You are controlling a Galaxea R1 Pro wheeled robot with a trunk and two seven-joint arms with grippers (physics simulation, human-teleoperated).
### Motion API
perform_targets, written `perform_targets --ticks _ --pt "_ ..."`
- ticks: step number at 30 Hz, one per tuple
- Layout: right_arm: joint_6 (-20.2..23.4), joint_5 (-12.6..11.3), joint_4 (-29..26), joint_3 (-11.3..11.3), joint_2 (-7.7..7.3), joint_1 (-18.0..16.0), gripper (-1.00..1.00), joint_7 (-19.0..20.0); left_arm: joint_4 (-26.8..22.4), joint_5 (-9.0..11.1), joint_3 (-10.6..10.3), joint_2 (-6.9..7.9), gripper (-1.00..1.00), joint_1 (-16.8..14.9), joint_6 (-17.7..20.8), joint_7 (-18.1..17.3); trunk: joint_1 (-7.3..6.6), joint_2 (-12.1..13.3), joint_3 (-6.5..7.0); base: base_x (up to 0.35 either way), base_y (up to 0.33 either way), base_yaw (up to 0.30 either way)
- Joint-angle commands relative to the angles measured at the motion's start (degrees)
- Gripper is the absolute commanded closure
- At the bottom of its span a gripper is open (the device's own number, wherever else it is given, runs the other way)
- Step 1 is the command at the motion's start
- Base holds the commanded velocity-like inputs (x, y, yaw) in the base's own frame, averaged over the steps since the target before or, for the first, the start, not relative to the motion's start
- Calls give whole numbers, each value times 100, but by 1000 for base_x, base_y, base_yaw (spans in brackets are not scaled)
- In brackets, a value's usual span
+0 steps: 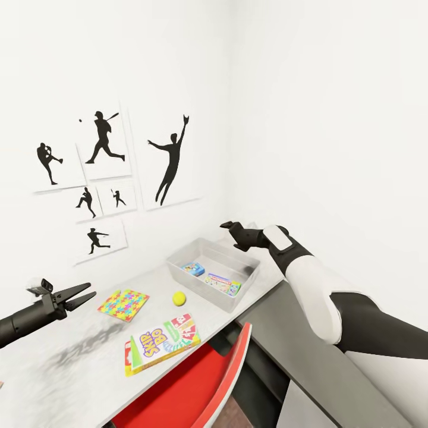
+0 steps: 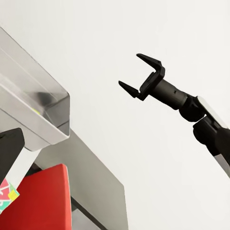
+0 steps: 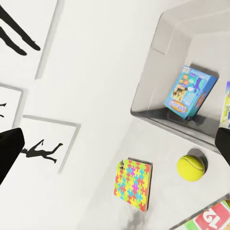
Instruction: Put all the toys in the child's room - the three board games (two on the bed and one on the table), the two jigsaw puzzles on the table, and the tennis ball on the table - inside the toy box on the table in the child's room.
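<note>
Hovering above the far rim of the toy box, the right claw hangs spread and empty, while the left claw, also spread, is held over the near end of the desk. Inside the grey bin lie 2 board games: a small blue box and the white-topped Monopoly box. On the desk outside it sit the tennis ball, a jigsaw puzzle and the Skip-Bo box. Sports silhouettes line the wall.
</note>
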Motion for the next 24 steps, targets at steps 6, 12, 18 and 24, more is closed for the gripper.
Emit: perform_targets --ticks 6,12,18,24 --pt "27 -14 -7 -50 6 -2 -100 -37 1 -6 2 1 -100 -3 61 -24 3 -7 -6 0 0 0" --pt "21 -13 -9 -49 17 -2 -100 -39 1 -6 2 1 -100 -3 61 -24 3 -7 -6 0 0 0" --pt "20 -13 -9 -46 26 -2 -100 -40 2 -6 0 1 -100 -3 61 -24 3 -7 -6 0 0 0" --pt "26 -13 -7 -42 25 -2 -100 -40 -1 -12 -4 1 -100 -3 61 -17 3 -7 -6 0 0 0"
